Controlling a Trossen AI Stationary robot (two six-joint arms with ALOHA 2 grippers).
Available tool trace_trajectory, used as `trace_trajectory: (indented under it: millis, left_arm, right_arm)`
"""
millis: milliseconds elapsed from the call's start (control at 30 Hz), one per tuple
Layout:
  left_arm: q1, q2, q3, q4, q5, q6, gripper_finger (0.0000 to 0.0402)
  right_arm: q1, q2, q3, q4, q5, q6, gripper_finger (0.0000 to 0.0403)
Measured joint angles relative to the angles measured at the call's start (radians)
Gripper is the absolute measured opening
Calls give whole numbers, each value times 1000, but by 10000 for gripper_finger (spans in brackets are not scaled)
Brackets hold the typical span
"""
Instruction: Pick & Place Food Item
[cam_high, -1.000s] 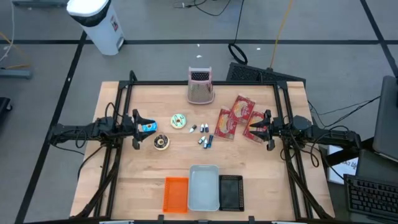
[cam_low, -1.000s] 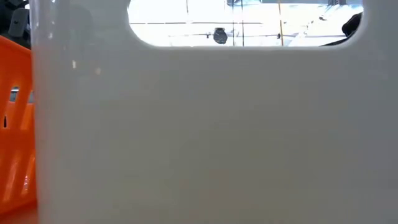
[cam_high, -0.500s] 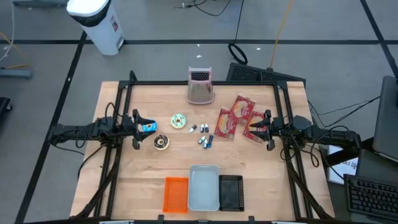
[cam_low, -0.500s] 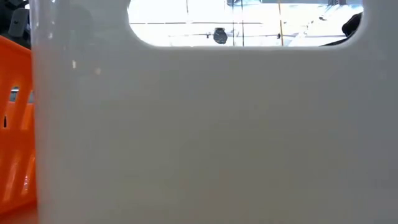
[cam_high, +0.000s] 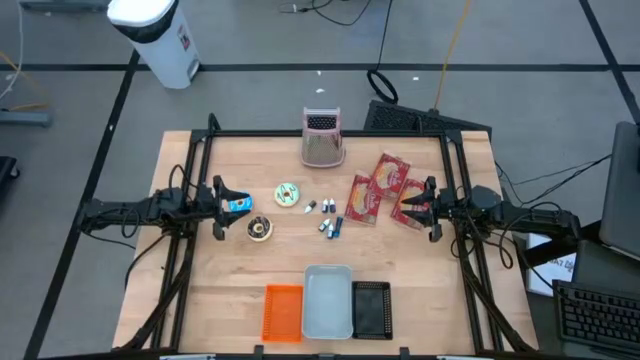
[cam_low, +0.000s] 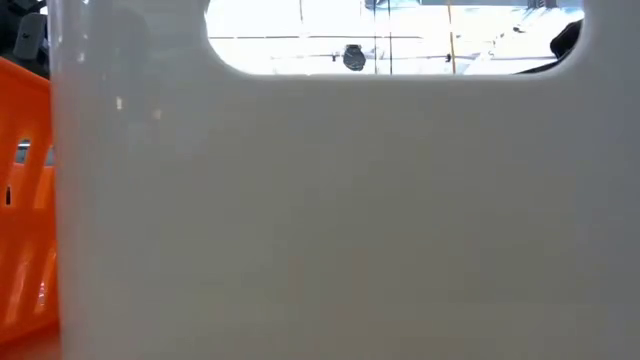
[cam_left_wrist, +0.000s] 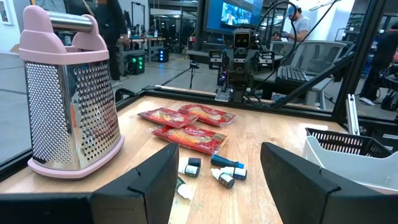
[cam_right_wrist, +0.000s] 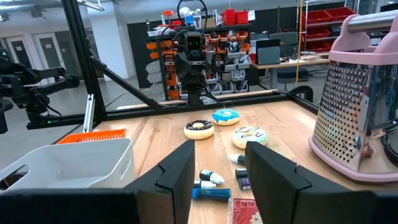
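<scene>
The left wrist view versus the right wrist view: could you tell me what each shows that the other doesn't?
Only the left wrist view shows all three red snack packets and the black basket. Only the right wrist view shows three donuts and the orange basket. Both show the pink grater, the small bottles, the white bin and the wooden table.

A robotics lab: a framed wooden table (cam_high: 250, 280), red parts bins (cam_right_wrist: 323, 28) on shelves, monitors (cam_left_wrist: 233, 14) and cables beyond.

We note a light wood table (cam_high: 240, 275) with visible grain, a perforated shiny metal grater (cam_left_wrist: 73, 106) with pink plastic trim, glossy red snack wrappers (cam_left_wrist: 186, 127), and smooth white plastic bin (cam_right_wrist: 68, 163).
</scene>
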Motion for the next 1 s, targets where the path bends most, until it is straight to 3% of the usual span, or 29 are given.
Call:
trace_trajectory:
  millis: [267, 367, 733, 1000]
  left_arm:
    - [0, 0, 0, 0, 0, 0, 230]
    - [0, 0, 0, 0, 0, 0, 230]
    - [0, 0, 0, 0, 0, 0, 230]
    - [0, 0, 0, 0, 0, 0, 230]
  right_arm:
    - [0, 0, 0, 70, -2, 342, 130]
    - [-1, 2, 0, 110, 5, 398, 130]
    - [-2, 3, 0, 232, 4, 386, 130]
    - [-2, 3, 0, 241, 5, 239, 130]
